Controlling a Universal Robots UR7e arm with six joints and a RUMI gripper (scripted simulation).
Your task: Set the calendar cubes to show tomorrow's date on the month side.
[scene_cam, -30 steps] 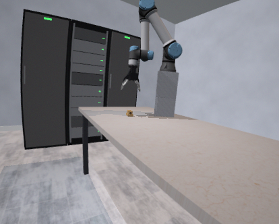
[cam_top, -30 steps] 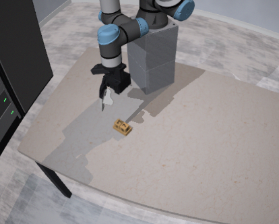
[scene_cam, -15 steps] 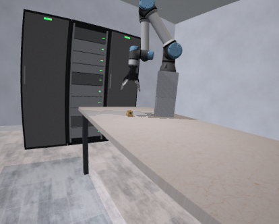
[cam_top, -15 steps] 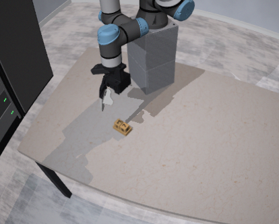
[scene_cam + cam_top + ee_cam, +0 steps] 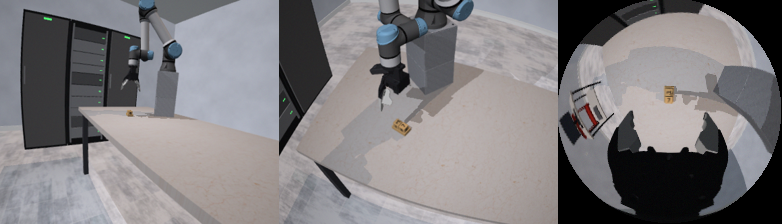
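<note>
A UR7e arm holds its gripper (image 5: pixel 130 84) high above a stone-topped table (image 5: pixel 481 152), jaws spread wide and grasping nothing. The small wooden calendar (image 5: pixel 401 127), two cubes in its tray, sits on the tabletop at the gripper's five o'clock in the top view, well apart
</note>
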